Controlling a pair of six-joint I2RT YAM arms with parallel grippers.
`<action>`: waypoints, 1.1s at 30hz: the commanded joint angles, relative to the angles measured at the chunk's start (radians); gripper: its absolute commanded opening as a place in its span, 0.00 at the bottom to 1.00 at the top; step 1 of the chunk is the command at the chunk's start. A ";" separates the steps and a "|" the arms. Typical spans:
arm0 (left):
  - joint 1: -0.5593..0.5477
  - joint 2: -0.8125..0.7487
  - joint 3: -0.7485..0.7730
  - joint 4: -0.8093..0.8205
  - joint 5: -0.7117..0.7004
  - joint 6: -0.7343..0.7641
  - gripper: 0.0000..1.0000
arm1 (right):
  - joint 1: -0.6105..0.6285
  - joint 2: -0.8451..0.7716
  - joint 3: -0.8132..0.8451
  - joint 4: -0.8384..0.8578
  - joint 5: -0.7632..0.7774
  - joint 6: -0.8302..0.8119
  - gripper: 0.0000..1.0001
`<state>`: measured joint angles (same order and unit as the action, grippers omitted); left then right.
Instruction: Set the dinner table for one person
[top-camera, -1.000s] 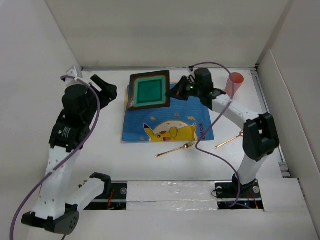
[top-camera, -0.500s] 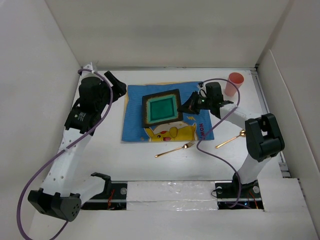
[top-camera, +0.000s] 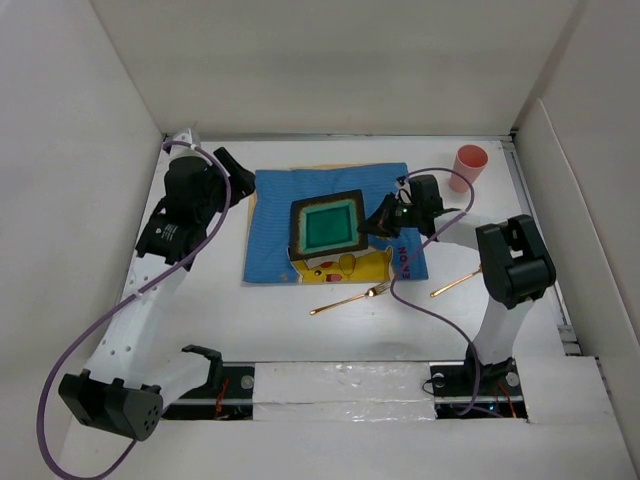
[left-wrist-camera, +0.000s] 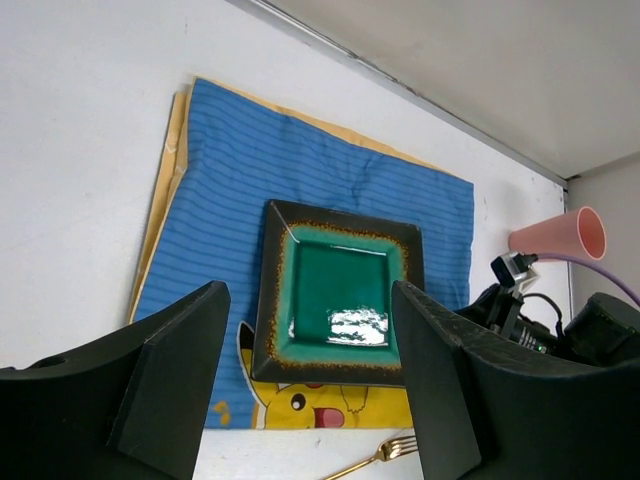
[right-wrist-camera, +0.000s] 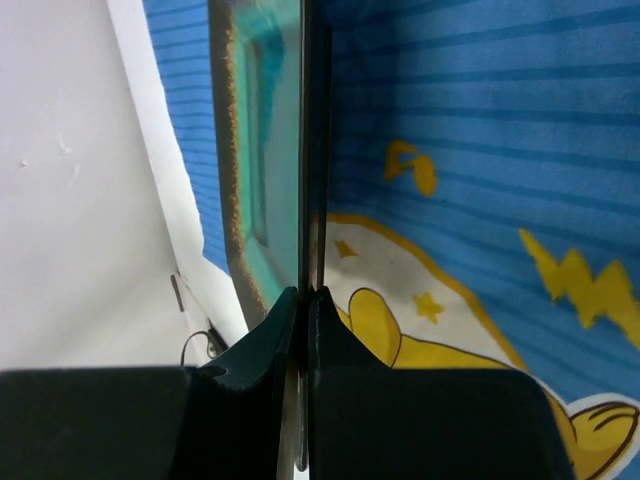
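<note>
The right gripper clamps the right rim of the square green plate to centre it over the blue placemat, which lies mid-way across the white dinner table; the left gripper hovers part open and empty.

This is a robotics lab test cell, not a real dining room. A matte white table is boxed in by plain white panels, with a strip of silver tape along its near edge. The left arm and the right arm, both white and black, are bolted there and trail loose purple cables. The only homely things look staged: a blue cartoon placemat, a square green plate, a pink cup and gold cutlery.
</note>
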<state>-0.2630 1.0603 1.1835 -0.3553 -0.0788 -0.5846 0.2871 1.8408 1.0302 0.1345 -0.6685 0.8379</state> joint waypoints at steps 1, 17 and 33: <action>-0.005 0.007 -0.012 0.052 0.010 0.014 0.62 | -0.003 -0.020 0.036 0.186 -0.076 0.010 0.00; -0.005 0.018 -0.048 0.095 0.007 0.023 0.62 | -0.003 0.012 0.094 -0.234 0.062 -0.237 0.38; -0.005 0.012 -0.123 0.096 0.043 0.094 0.00 | -0.192 -0.123 0.421 -0.478 0.340 -0.250 0.00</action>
<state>-0.2630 1.0847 1.0721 -0.2573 -0.0467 -0.5392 0.1516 1.7931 1.3457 -0.2966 -0.4332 0.5980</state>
